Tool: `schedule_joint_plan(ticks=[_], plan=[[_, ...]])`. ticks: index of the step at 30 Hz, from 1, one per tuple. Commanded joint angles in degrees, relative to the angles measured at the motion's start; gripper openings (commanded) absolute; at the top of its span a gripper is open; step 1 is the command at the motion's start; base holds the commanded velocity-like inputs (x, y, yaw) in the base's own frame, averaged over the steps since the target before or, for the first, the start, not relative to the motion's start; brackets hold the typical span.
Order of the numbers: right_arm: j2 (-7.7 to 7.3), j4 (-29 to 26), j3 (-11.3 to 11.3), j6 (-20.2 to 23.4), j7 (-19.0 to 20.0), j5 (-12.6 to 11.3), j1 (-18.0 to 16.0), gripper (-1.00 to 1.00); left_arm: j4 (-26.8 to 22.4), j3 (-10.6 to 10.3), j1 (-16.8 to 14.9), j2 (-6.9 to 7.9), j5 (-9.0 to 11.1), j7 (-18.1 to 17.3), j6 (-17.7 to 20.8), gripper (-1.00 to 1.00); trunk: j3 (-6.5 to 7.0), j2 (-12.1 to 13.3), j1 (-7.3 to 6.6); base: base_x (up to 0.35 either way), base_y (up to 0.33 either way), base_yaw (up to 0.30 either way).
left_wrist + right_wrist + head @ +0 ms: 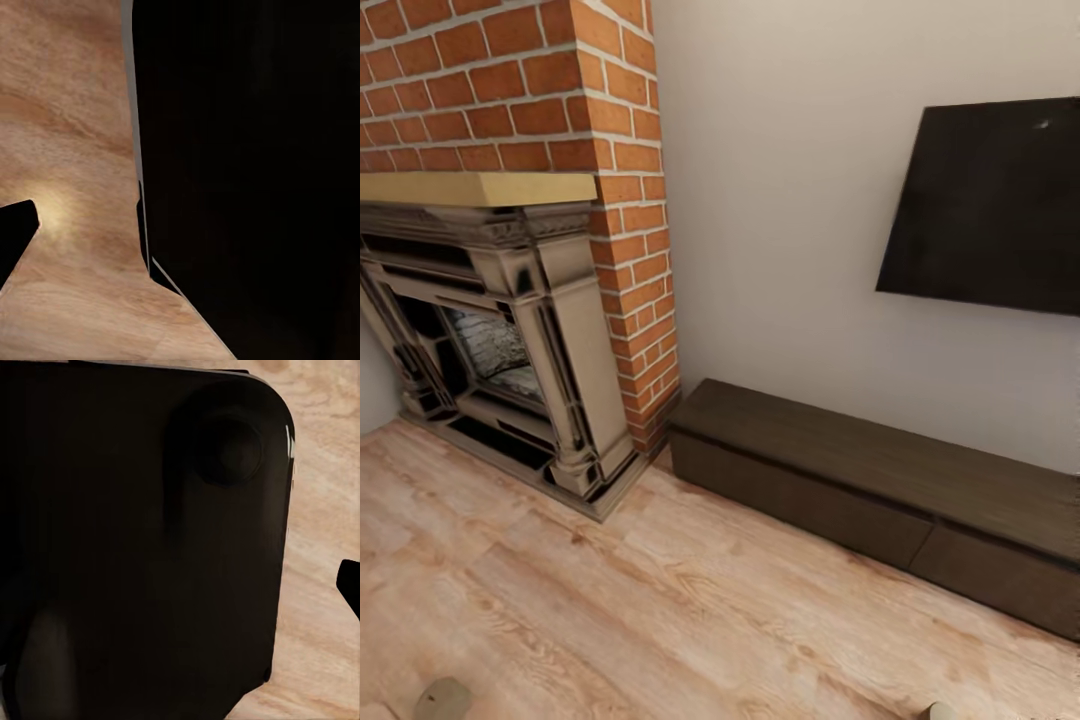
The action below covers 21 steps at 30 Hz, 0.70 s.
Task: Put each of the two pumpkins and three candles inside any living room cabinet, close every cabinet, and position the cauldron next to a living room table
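Long low cabinet (880, 480) along the wall

Dark rounded robot body panel (142, 547) over pale wooden floor (319, 510).

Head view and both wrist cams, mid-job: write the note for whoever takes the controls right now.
Grippers: neither's state can be read; both wrist views look down at wood floor past dark robot bodywork.
Scene: the low dark-brown cabinet runs along the wall under the TV, right of the brick fireplace. Its visible drawer fronts look closed and its top is bare.
Done: nothing can be confirmed from here.
Left: find the pumpkins, candles and cauldron, stow the small items, close the cabinet, set the cauldron by the coffee table.
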Motion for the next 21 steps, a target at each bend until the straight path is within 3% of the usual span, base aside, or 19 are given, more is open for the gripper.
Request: schedule_joint_plan(ticks=[1,21], plan=[[0.01,0.07,0.0,-0.2,-0.05,0.04,-0.04,1.0,-0.07,-0.03,0.03,0.02,-0.03,-0.17,-0.13,1.0,-0.04,-0.02,0.03,0.3,0.173,-0.295],[0.01,0.07,0.01,-0.2,-0.05,-0.09,-0.04,1.0,-0.07,-0.04,0.03,0.06,-0.03,-0.17,-0.3,1.0,-0.04,-0.02,0.03,0.276,0.18,-0.295]])
